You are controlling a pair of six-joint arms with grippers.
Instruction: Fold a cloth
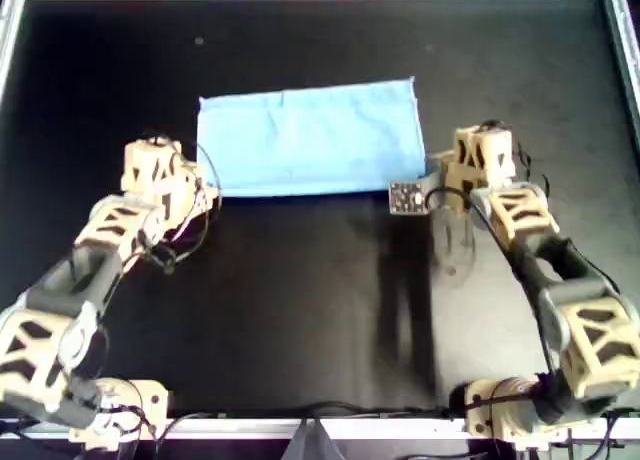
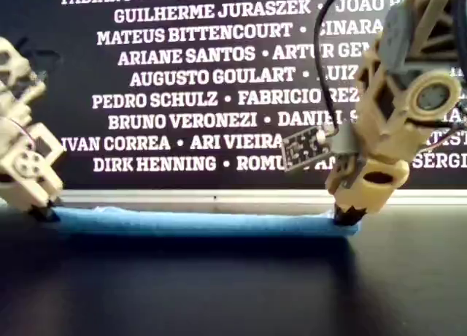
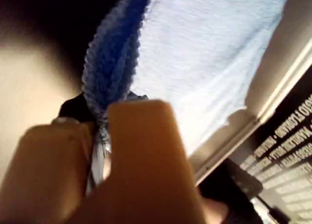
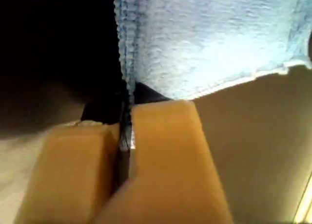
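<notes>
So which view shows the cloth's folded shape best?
The overhead view: the cloth lies as a full rectangle between the left gripper and right gripper. The exterior view shows only its front edge; wrist views show pinched corners.

Black table [image 1: 300, 310] with metal rim, the light-blue cloth [image 1: 310, 140] flat on it.

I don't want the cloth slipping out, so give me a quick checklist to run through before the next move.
1. Left gripper shut on the cloth: ok.
2. Right gripper shut on the cloth: ok.
3. Both grips at the cloth's near corners in the overhead view: ok.
4. Cloth already folded to a flat rectangle on the table: ok.
5. Edges lined up evenly: cannot tell.
</notes>
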